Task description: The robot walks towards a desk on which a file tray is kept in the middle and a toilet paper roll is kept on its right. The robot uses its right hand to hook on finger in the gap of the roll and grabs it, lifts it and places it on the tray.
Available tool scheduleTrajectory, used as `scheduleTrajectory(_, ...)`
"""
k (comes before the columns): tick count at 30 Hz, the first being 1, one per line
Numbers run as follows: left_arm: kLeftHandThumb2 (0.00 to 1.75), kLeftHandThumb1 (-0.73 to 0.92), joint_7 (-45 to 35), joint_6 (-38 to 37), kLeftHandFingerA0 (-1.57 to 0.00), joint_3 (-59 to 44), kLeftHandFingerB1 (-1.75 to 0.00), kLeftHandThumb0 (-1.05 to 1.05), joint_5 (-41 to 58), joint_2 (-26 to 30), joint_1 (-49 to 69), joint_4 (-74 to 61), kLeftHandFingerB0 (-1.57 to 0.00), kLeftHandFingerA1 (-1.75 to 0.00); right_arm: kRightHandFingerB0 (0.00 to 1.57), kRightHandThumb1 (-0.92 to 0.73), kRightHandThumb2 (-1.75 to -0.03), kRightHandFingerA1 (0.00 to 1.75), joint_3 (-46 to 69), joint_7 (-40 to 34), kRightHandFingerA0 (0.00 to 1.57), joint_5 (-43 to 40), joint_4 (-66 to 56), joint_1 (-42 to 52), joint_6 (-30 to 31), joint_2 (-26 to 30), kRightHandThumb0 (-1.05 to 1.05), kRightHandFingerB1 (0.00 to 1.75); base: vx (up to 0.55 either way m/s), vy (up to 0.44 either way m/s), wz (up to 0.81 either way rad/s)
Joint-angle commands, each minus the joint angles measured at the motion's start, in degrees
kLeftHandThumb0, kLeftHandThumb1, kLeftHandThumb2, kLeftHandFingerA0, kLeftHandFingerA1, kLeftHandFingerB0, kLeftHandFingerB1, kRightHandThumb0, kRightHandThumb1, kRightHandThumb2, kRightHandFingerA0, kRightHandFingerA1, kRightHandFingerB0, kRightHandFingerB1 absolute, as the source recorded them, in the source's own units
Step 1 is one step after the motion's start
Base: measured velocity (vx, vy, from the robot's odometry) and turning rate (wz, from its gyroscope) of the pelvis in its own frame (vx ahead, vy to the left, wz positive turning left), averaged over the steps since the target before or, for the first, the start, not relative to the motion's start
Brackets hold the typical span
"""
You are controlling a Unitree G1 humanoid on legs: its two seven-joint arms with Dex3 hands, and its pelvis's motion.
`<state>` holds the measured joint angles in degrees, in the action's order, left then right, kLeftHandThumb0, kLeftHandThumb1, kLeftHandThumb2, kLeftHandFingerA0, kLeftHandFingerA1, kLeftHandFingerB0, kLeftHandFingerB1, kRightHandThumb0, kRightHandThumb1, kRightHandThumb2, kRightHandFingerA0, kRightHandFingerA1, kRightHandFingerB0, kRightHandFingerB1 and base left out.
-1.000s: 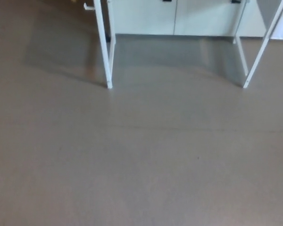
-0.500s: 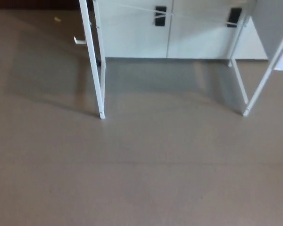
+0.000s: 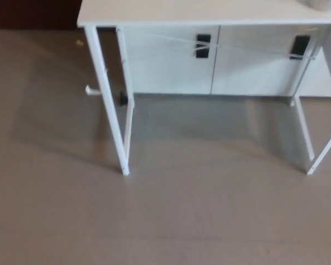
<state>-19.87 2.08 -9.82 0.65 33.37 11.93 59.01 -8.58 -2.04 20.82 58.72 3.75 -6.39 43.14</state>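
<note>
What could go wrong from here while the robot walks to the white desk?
The desk's front left leg stands close ahead, so a step drifting left might knock it. Only the front strip of the desk top shows, with an unidentifiable white sliver at its right end. Neither hand is in view, so a reach cannot be aimed yet.

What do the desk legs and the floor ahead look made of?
The desk legs are probably white-painted metal: thin, straight bars with an even matte coat. The floor looks like smooth grey-brown vinyl or sealed concrete, with uniform colour and a faint sheen.
</note>
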Motion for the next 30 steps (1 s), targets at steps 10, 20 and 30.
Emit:
scheduleTrajectory(10, 1.07, 0.47, 1.08, -0.69, -0.04, -0.54, -0.5, -0.4, 0.25, 0.05, -0.24, -0.56, -0.04, -0.5, 0.24, -0.77, -0.63, 0.51, -0.23, 0.63, 0.66, 0.76, 0.18, -1.28, 0.22, 1.04, -0.6, 0.31, 0.42, 0.082, -0.12)
scheduleTrajectory(20, 1.09, 0.51, 1.04, -2.18, -0.02, -0.3, -0.5, -0.4, -0.19, 0.08, 1.86, -1.81, -0.02, -0.49, 0.24, -0.77, -0.63, 0.51, -0.61, 0.86, 0.66, 1.32, 0.18, -1.81, 0.29, 1.09, -0.6, 0.31, 0.38, -0.157, 0.25)
scheduleTrajectory(30, 0.71, 0.92, 0.8, -1.48, -0.26, -0.6, -0.33, -0.7, 0.28, 0.09, 2.2, -2.66, -0.24, -0.38, 0.43, -0.9, -0.67, 0.4, 9.16, 3.85, 0.56, -8.51, 11.67, -4.48, -2.44, -3.81, -0.72, 0.33, 0.17, -0.027, -0.03)
